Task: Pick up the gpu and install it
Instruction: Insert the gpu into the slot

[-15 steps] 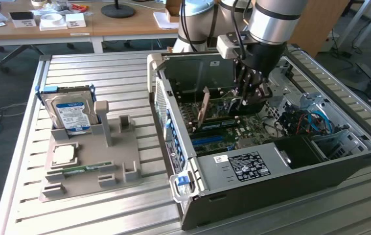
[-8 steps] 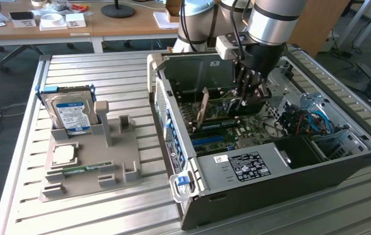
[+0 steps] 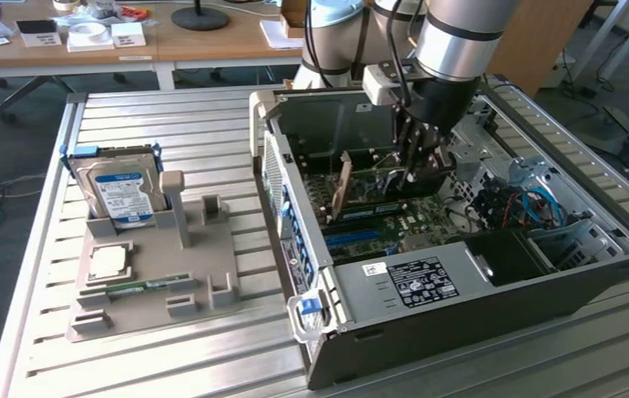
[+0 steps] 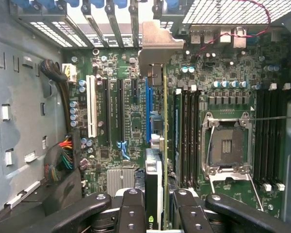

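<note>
Jaws clenched on the gpu [image 4: 154, 170], card upright on edge inside the open PC case [image 3: 459, 323], over the motherboard [image 4: 111, 121] next to the blue slot [image 4: 148, 111]. Silver bracket [image 4: 157, 46] at the rear slot openings. Can't tell if seated. Hard drive [image 3: 121, 195] stands in the grey holder tray.

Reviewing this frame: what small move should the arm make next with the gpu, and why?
Probably ease it straight down. The gripper is shut on the gpu, which stands edge-on over the motherboard close beside the blue slot, its bracket at the rear openings. Whether it is seated cannot be told.
</note>
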Motion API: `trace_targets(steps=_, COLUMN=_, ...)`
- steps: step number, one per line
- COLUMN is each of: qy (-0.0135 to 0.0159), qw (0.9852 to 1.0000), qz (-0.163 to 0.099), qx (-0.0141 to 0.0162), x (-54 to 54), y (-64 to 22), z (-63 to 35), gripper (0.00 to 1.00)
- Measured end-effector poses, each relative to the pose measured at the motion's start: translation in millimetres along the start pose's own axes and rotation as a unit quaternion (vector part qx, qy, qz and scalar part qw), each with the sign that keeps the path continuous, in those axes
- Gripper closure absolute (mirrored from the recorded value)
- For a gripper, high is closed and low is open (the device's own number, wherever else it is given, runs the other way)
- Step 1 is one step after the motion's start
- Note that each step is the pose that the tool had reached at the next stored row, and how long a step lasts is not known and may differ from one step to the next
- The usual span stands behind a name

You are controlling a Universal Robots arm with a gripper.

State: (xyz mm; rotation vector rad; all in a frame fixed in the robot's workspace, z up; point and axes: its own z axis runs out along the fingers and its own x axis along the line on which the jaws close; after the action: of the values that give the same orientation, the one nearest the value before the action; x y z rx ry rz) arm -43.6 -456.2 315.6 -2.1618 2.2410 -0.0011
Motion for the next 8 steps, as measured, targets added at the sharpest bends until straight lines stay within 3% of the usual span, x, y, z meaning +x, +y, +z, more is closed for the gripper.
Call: trace_targets(steps=8, qy=-0.0002, qw=1.0, qz=-0.001, qx=0.0006, x=4.3, y=2.2, z=3.0, gripper=0.73)
